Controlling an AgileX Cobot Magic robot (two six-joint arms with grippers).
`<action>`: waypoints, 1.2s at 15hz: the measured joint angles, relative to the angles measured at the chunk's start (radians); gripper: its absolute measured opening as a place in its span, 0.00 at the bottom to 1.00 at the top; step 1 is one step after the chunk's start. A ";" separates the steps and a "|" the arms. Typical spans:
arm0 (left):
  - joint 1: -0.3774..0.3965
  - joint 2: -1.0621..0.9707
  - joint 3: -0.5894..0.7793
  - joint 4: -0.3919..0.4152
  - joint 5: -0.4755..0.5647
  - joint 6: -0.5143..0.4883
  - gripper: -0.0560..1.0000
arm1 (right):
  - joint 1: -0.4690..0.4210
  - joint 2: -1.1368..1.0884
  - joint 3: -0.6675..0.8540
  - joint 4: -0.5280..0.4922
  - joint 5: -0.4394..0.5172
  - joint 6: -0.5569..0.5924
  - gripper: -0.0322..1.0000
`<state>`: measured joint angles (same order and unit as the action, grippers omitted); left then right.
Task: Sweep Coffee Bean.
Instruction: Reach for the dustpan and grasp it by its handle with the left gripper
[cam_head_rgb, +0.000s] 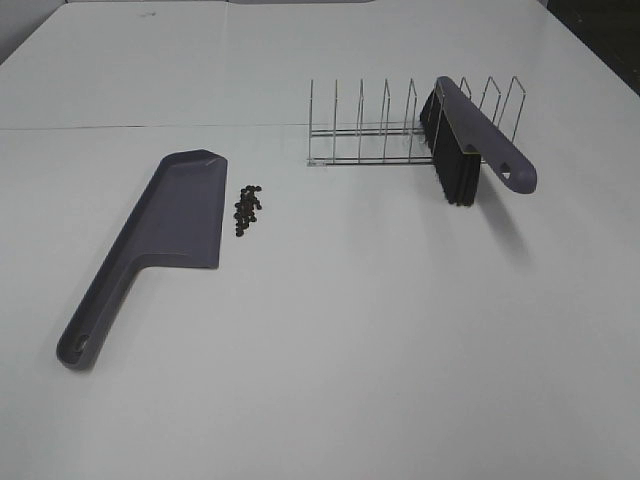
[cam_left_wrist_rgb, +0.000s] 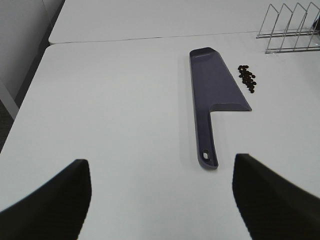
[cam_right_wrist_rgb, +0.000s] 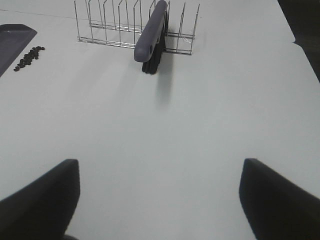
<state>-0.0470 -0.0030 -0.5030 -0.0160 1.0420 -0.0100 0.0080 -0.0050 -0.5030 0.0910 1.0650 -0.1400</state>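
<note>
Left hand (cam_left_wrist_rgb: 161, 160) and right hand (cam_right_wrist_rgb: 160, 161) gape empty; coffee beans lie just beside dustpan (cam_left_wrist_rgb: 217, 82), brush (cam_right_wrist_rgb: 150, 32) leans in rack (cam_head_rgb: 360, 131)

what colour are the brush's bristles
Black; the purple-handled brush's bristles show best in the exterior high view.

A thin metal wire rack (cam_head_rgb: 360, 132) with a row of upright loop dividers stands on the plain white tabletop (cam_head_rgb: 350, 350), toward its far side.

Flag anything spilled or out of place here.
A small cluster of coffee beans lies loose on the table, just beside the dustpan. The brush sits slotted in the wire rack; nothing else looks off.
</note>
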 joint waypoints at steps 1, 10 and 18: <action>0.000 0.000 0.000 0.000 0.000 0.000 0.75 | 0.000 0.000 0.000 0.000 0.000 0.000 0.78; 0.000 0.000 0.000 0.000 0.000 0.000 0.75 | 0.000 0.000 0.000 0.000 0.000 0.000 0.78; 0.000 0.000 0.000 0.000 0.000 0.000 0.75 | 0.000 0.000 0.000 0.000 0.000 0.000 0.78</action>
<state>-0.0470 -0.0030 -0.5030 -0.0160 1.0420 -0.0100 0.0080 -0.0050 -0.5030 0.0910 1.0650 -0.1400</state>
